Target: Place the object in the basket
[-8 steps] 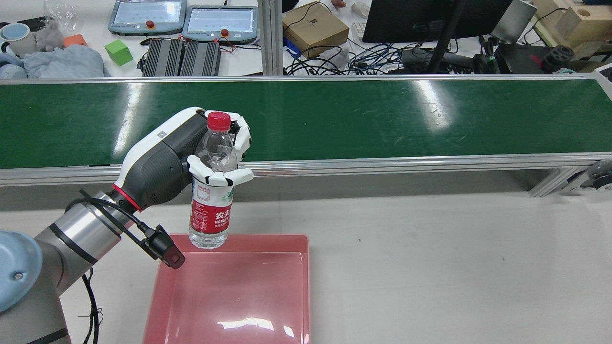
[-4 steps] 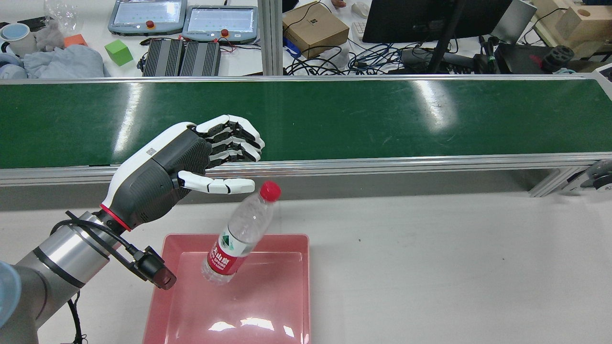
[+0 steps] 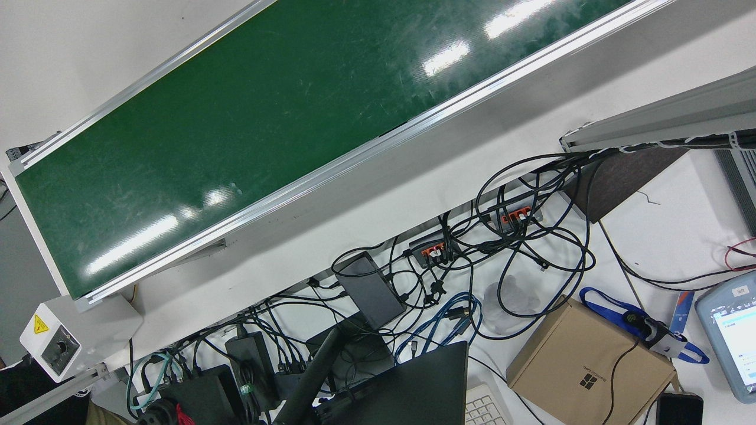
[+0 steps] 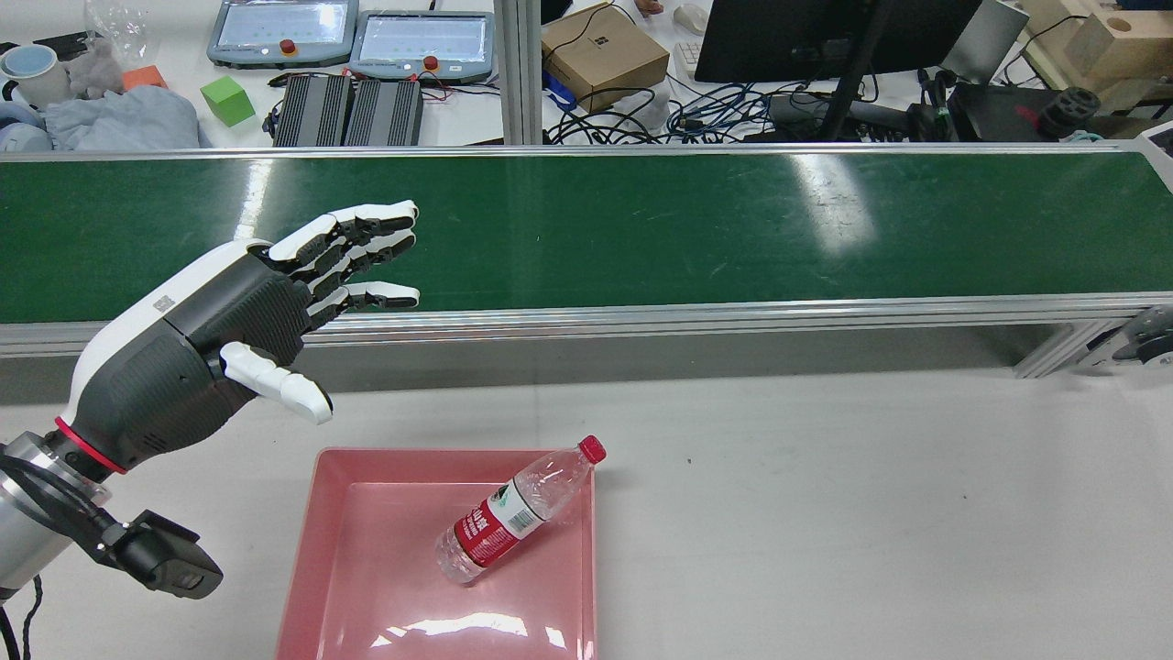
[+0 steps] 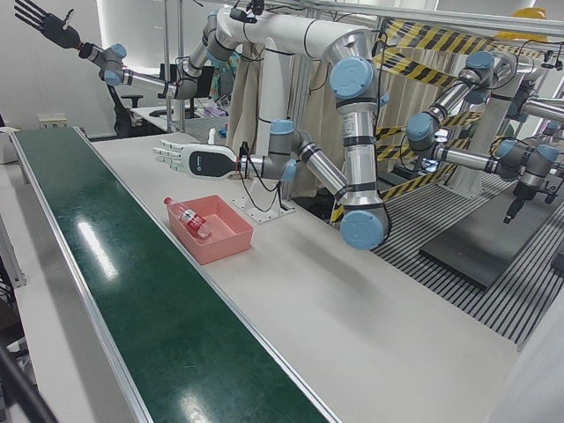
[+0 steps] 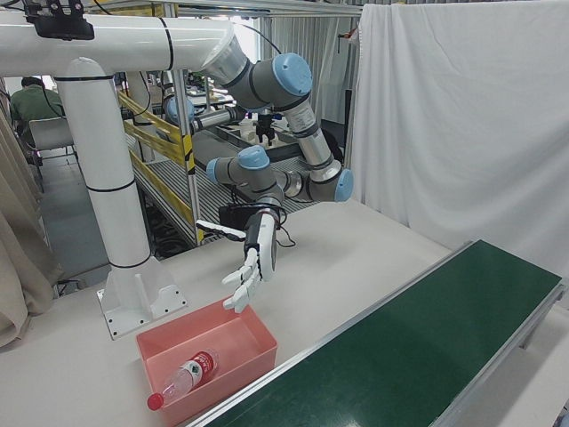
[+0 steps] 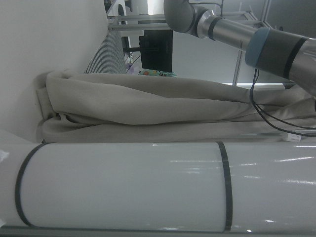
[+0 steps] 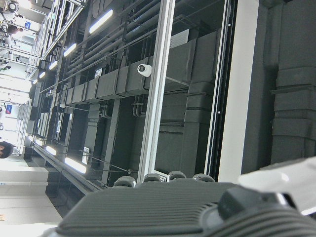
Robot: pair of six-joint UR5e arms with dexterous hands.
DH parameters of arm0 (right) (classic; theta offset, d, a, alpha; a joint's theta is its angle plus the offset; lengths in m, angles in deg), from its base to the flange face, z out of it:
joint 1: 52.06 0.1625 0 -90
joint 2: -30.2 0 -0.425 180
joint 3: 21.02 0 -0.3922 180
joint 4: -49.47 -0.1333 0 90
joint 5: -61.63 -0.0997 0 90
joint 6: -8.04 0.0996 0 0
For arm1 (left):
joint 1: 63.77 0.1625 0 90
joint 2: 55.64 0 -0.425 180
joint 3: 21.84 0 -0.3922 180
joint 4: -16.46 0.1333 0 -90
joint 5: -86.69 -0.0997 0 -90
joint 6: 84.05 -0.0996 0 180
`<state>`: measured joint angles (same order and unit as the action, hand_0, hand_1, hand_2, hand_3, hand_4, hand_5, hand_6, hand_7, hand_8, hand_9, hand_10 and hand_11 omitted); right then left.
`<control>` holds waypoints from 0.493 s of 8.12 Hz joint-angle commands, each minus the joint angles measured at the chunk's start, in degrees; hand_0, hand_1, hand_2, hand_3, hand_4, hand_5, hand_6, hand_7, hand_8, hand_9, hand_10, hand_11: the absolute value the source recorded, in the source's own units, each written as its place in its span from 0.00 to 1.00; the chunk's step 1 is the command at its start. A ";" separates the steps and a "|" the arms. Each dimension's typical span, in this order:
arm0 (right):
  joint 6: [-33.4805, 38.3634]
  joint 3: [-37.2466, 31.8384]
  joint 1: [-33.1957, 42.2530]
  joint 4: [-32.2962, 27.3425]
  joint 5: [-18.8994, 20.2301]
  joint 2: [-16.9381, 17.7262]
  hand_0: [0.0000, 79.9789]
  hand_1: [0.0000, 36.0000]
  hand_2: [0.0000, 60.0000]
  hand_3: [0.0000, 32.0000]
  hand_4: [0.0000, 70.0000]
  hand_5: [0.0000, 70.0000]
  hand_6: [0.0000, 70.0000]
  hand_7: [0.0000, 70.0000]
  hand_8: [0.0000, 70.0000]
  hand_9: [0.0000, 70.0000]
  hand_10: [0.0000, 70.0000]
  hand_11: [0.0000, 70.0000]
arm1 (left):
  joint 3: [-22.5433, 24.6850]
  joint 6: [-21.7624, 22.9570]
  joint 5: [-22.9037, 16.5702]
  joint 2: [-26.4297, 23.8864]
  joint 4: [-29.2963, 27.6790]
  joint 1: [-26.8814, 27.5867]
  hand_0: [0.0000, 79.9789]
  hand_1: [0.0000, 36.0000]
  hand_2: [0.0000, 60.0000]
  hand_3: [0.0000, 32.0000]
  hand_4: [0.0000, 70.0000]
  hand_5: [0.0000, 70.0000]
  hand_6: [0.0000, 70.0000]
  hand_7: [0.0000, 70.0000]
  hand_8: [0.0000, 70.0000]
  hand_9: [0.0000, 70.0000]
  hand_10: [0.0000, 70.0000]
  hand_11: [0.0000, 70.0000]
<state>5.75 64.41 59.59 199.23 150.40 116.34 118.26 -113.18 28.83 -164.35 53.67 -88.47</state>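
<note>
A clear water bottle [image 4: 513, 518] with a red label and red cap lies on its side in the pink basket [image 4: 316, 513], its neck resting on the far right rim. My left hand [image 4: 229, 321] hovers open, left of and above the basket's far left corner, fingers stretched toward the belt and apart from the bottle. The left-front view shows the bottle [image 5: 194, 218], the basket [image 5: 233, 238] and the left hand [image 5: 181, 157]. My right hand [image 5: 40, 19] is raised high at that view's top left, fingers spread and empty. The right-front view also shows the bottle [image 6: 187, 374] in the basket [image 6: 244, 334].
A long green conveyor belt [image 4: 641, 220] with aluminium rails runs across the table behind the basket. Beyond it stand teach pendants [image 4: 422, 46], a cardboard box [image 4: 605, 55], cables and a monitor. White tabletop [image 4: 825, 513] stretches to the right of the basket.
My left hand let go of the upright bottle and drew back to the left with its fingers spread. The bottle tipped over and came to rest lying in the basket.
</note>
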 commanded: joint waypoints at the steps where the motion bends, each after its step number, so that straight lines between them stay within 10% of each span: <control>1: 0.00 0.00 -0.02 0.00 0.00 0.00 0.00 0.00 0.00 0.00 0.00 0.00 0.00 0.00 0.00 0.00 0.00 0.00 | 1.50 -0.22 -0.06 1.13 -0.03 0.09 0.61 0.20 0.00 0.00 0.12 0.36 0.08 0.19 0.12 0.16 0.24 0.36; 4: 0.00 0.00 -0.02 0.00 0.00 0.00 0.00 0.00 0.00 0.00 0.00 0.00 0.00 0.00 0.00 0.00 0.00 0.00 | 1.50 -0.31 -0.06 1.22 0.06 0.35 0.61 0.20 0.00 0.00 0.13 0.38 0.08 0.19 0.12 0.16 0.24 0.36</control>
<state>5.75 64.42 59.57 199.23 150.40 116.34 119.72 -113.43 28.83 -163.21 53.67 -88.31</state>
